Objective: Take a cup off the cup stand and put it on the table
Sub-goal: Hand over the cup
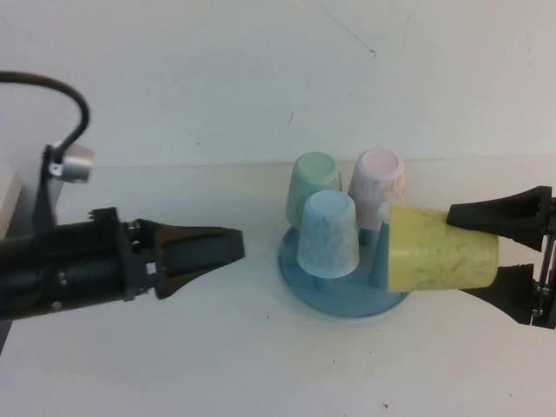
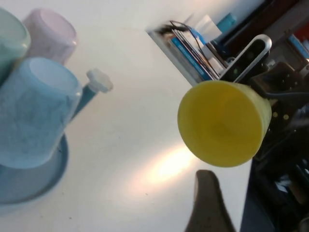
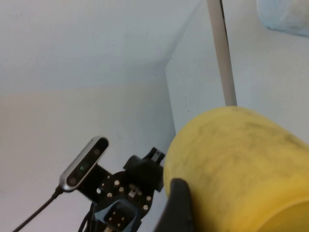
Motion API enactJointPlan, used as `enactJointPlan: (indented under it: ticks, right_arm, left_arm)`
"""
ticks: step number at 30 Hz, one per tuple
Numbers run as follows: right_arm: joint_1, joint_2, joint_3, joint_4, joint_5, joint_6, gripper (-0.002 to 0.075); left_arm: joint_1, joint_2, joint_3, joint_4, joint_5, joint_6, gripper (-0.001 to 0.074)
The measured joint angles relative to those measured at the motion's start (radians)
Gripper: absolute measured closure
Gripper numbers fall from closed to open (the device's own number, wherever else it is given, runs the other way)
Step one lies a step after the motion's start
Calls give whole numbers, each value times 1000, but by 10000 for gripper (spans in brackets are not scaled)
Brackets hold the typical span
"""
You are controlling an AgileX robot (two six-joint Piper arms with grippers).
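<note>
High view shows the job part done: the right gripper [image 1: 521,252] has its jaws spread wide around the yellow cup [image 1: 441,248], held on its side between them, off its peg and above the edge of the cup stand [image 1: 334,295] — not yet on the table [image 1: 261,373]; three cups remain, one blue [image 1: 328,233], one green [image 1: 311,182], one pink [image 1: 378,184]. Left wrist view looks into the yellow cup's mouth beyond the left gripper [image 1: 228,246], whose jaws hold nothing — I cannot tell their gap. Right wrist view shows one yellow cup against a dark jaw, and the edge of a blue one.
</note>
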Motion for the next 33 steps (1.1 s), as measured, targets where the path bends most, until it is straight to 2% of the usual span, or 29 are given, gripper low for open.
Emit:
enactJointPlan:
  ticks: [2, 5, 11, 16, 29, 31, 33]
  right_arm:
    - [0, 0, 0, 0, 0, 2, 141]
    - [0, 0, 0, 1, 0, 7, 141]
    - [0, 0, 0, 1, 0, 9, 141]
    - [0, 0, 0, 1, 0, 7, 141]
    - [0, 0, 0, 17, 9, -105, 141]
    - [0, 0, 0, 27, 12, -108, 141]
    - [0, 0, 0, 34, 13, -109, 141]
  left_arm:
    - [-54, 74, -39, 0, 0, -37, 323]
    - [-142, 170, -103, 0, 0, -43, 294]
    - [-306, 310, -233, 0, -1, -12, 283]
    - [-395, 375, -335, -2, -1, 2, 283]
    - [-497, 410, -496, 4, -69, 43, 286]
    - [-514, 414, -508, 9, -95, 49, 313]
    - [-526, 416, -520, 12, -124, 49, 375]
